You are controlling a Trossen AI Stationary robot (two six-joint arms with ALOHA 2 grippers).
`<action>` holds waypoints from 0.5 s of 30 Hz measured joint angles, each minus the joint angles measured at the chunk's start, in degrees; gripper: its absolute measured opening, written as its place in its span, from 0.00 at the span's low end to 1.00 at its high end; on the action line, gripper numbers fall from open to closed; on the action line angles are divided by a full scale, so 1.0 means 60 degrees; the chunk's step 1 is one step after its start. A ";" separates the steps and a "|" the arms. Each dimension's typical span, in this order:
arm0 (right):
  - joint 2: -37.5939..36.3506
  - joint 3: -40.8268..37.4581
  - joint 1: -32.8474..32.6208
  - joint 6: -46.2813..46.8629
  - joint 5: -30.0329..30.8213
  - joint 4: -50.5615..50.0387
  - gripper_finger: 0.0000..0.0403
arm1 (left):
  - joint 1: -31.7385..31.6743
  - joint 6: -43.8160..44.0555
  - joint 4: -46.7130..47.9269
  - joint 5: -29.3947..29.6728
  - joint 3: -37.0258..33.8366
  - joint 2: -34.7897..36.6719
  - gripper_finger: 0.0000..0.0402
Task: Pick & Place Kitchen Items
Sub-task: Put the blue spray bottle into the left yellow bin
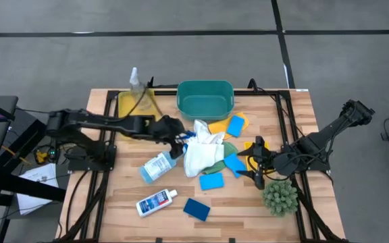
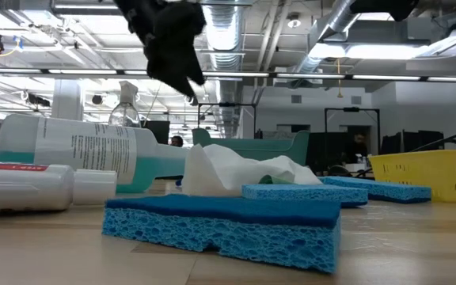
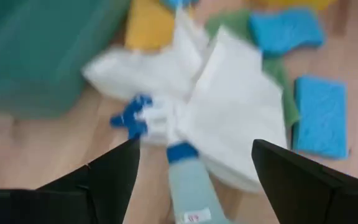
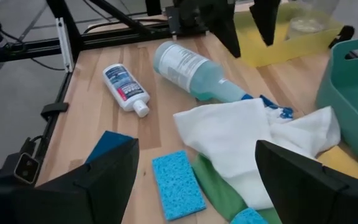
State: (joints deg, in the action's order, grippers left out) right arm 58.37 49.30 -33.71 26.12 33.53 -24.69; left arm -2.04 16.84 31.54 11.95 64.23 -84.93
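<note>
While my left claw [image 1: 179, 140] hangs spread over the spray bottle [image 1: 157, 165], lying mid-surface w/ trigger beside the white cloth [image 1: 201, 152], closing could snag cloth & drag it. Right claw [image 1: 256, 164] spread, idle.

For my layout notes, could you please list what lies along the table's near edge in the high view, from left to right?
Small labelled white bottle → dark-blue sponge → spiky green plant.

Dark-blue sponge [image 2: 220, 226] lying up front — white cloth [image 2: 236, 172] sitting behind, spray bottle [image 2: 85, 150] lying left, left gripper [image 2: 172, 47] hanging above.
</note>
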 joint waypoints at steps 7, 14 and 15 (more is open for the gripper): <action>0.0000 0.0000 -0.0001 -0.0248 -0.0280 -0.0026 0.77 | -0.0377 0.0547 0.1255 -0.0570 0.0269 -0.1170 0.77; 0.0000 0.0000 -0.0015 -0.0355 -0.0366 -0.0062 0.77 | -0.0690 0.0532 0.1177 -0.1451 0.0269 -0.1703 0.77; 0.0000 0.0000 -0.0047 -0.0355 -0.0363 -0.0069 0.77 | -0.0708 0.0535 0.1171 -0.1591 0.0269 -0.1734 0.77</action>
State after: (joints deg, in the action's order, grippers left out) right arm 58.37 49.30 -34.00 23.99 31.35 -25.10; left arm -6.29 20.05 38.57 2.41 65.84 -95.34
